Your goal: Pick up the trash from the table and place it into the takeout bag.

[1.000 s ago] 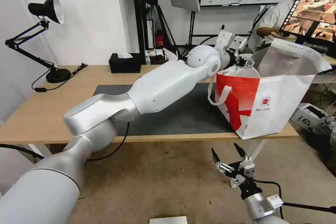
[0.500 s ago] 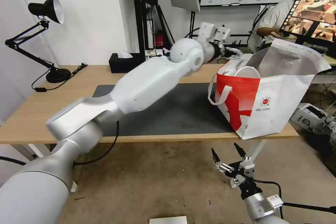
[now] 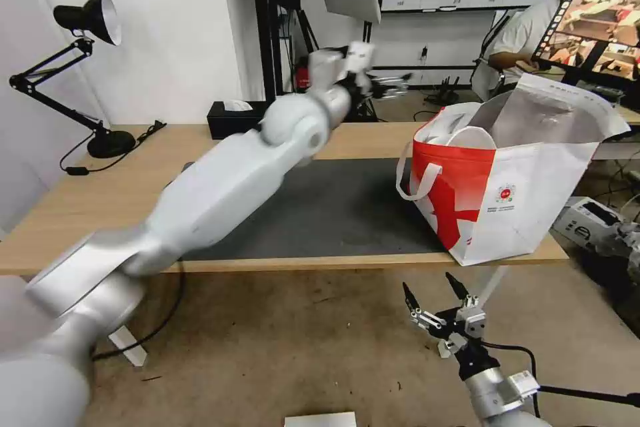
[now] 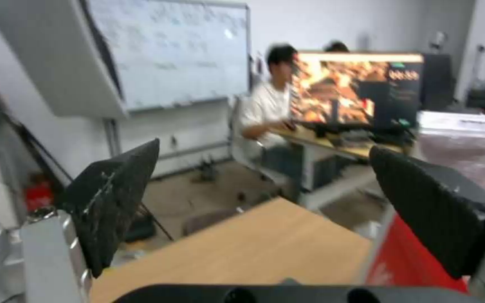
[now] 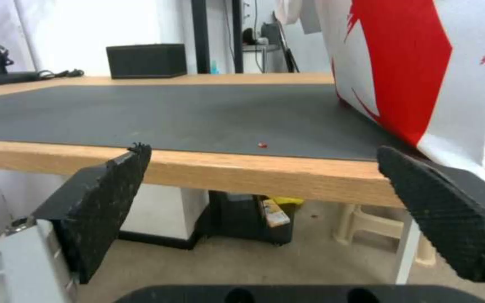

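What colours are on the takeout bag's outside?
White with red panels on the takeout bag, plus a small round red logo; clearest in the head view.

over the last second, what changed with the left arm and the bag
The left gripper pulled back from over the bag, swinging toward the robot's left and up above the table; its fingers are open and empty. The bag, with a white bowl at its mouth, stayed put, and so did the right gripper, open below the table edge.
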Controlling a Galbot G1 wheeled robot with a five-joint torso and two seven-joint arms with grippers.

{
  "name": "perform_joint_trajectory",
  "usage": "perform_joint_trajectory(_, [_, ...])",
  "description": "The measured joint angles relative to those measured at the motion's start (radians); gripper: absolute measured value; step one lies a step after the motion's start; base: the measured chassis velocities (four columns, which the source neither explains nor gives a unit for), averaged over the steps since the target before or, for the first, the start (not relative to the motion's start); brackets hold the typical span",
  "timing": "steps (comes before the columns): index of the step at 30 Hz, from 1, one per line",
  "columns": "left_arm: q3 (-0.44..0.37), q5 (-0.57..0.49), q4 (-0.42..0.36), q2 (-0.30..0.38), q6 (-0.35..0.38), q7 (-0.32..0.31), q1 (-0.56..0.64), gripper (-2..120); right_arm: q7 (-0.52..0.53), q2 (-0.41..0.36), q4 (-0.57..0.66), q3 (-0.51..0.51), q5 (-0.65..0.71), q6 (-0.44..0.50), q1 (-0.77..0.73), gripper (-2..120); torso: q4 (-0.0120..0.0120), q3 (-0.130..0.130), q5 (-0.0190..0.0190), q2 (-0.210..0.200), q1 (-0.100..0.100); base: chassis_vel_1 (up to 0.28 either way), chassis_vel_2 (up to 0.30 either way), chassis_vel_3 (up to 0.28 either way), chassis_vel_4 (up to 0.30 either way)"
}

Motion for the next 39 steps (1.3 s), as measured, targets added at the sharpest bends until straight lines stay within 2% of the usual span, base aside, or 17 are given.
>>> perform_joint_trajectory(2, [-0.039, 0.036, -0.059, 0.063, -0.034, -0.008, 0.072, 100, 0.0, 0.0, 0.0, 0.0, 0.0, 0.0, 0.0, 100, -0.0002, 0.0, 0.0, 0.0, 0.0, 0.0, 0.0, 0.0, 0.0])
perform_joint_trajectory(3, [-0.039, 0.036, -0.059, 0.063, -0.034, -0.008, 0.072, 100, 0.0, 0.0, 0.0, 0.0, 0.0, 0.0, 0.0, 100, -0.0002, 0.0, 0.0, 0.0, 0.0, 0.0, 0.0, 0.0, 0.0])
perform_joint_trajectory(6, [-0.111, 0.078, -0.138, 0.145, -0.069, -0.021, 0.175, 100, 0.0, 0.0, 0.0, 0.0, 0.0, 0.0, 0.0, 100, -0.0001, 0.0, 0.0002, 0.0, 0.0, 0.0, 0.0, 0.0, 0.0])
perform_joint_trajectory(7, [-0.111, 0.078, -0.138, 0.145, -0.069, -0.021, 0.175, 100, 0.0, 0.0, 0.0, 0.0, 0.0, 0.0, 0.0, 100, -0.0001, 0.0, 0.0002, 0.0, 0.0, 0.0, 0.0, 0.0, 0.0])
perform_joint_trajectory(10, [-0.226, 0.102, -0.23, 0.215, -0.081, -0.034, 0.331, 100, 0.0, 0.0, 0.0, 0.0, 0.0, 0.0, 0.0, 100, -0.0003, 0.0, 0.0002, 0.0, 0.0, 0.0, 0.0, 0.0, 0.0])
perform_joint_trajectory(11, [-0.226, 0.102, -0.23, 0.215, -0.081, -0.034, 0.331, 100, 0.0, 0.0, 0.0, 0.0, 0.0, 0.0, 0.0, 100, -0.0003, 0.0, 0.0002, 0.0, 0.0, 0.0, 0.0, 0.0, 0.0])
perform_joint_trajectory(13, [-0.302, 0.127, -0.271, 0.24, -0.089, -0.037, 0.434, 100, 0.0, 0.0, 0.0, 0.0, 0.0, 0.0, 0.0, 100, -0.0002, 0.0, 0.0, 0.0, 0.0, 0.0, 0.0, 0.0, 0.0])
perform_joint_trajectory(14, [-0.368, 0.148, -0.304, 0.262, -0.096, -0.045, 0.519, 100, 0.0, 0.0, 0.0, 0.0, 0.0, 0.0, 0.0, 100, -0.0002, 0.0, 0.0, 0.0, 0.0, 0.0, 0.0, 0.0, 0.0])
perform_joint_trajectory(15, [-0.368, 0.148, -0.304, 0.262, -0.096, -0.045, 0.519, 100, 0.0, 0.0, 0.0, 0.0, 0.0, 0.0, 0.0, 100, -0.0002, 0.0, 0.0, 0.0, 0.0, 0.0, 0.0, 0.0, 0.0])
perform_joint_trajectory(18, [-0.482, 0.184, -0.353, 0.302, -0.131, -0.063, 0.694, 100, 0.0, 0.0, 0.0, 0.0, 0.0, 0.0, 0.0, 100, 0.0002, 0.0, 0.0001, 0.0, 0.0, 0.0, 0.0, 0.0, 0.0])
perform_joint_trajectory(19, [-0.482, 0.184, -0.353, 0.302, -0.131, -0.063, 0.694, 100, 0.0, 0.0, 0.0, 0.0, 0.0, 0.0, 0.0, 100, 0.0002, 0.0, 0.0001, 0.0, 0.0, 0.0, 0.0, 0.0, 0.0])
perform_joint_trajectory(22, [-0.572, 0.218, -0.392, 0.322, -0.169, -0.078, 0.843, 100, 0.0, 0.0, 0.0, 0.0, 0.0, 0.0, 0.0, 100, 0.0002, 0.0, -0.0002, 0.0, 0.0, 0.0, 0.0, 0.0, 0.0])
perform_joint_trajectory(23, [-0.572, 0.218, -0.392, 0.322, -0.169, -0.078, 0.843, 100, 0.0, 0.0, 0.0, 0.0, 0.0, 0.0, 0.0, 100, 0.0002, 0.0, -0.0002, 0.0, 0.0, 0.0, 0.0, 0.0, 0.0])
perform_joint_trajectory(26, [-0.727, 0.266, -0.459, 0.315, -0.193, -0.129, 1.057, 100, 0.0, 0.0, 0.0, 0.0, 0.0, 0.0, 0.0, 100, -0.0001, 0.0, 0.0003, 0.0, 0.0, 0.0, 0.0, 0.0, 0.0])
perform_joint_trajectory(27, [-0.727, 0.266, -0.459, 0.315, -0.193, -0.129, 1.057, 100, 0.0, 0.0, 0.0, 0.0, 0.0, 0.0, 0.0, 100, -0.0001, 0.0, 0.0003, 0.0, 0.0, 0.0, 0.0, 0.0, 0.0])
perform_joint_trajectory(31, [-0.837, 0.357, -0.476, 0.237, -0.248, -0.151, 1.233, 100, 0.0, 0.0, 0.0, 0.0, 0.0, 0.0, 0.0, 100, -0.0001, 0.0, 0.0002, 0.0, 0.0, 0.0, 0.0, 0.0, 0.0])
perform_joint_trajectory(39, [-0.923, 0.483, -0.488, 0.137, -0.274, -0.174, 1.402, 100, 0.0, 0.0, 0.0, 0.0, 0.0, 0.0, 0.0, 100, -0.0003, 0.0, 0.0004, 0.0, 0.0, 0.0, 0.0, 0.0, 0.0])
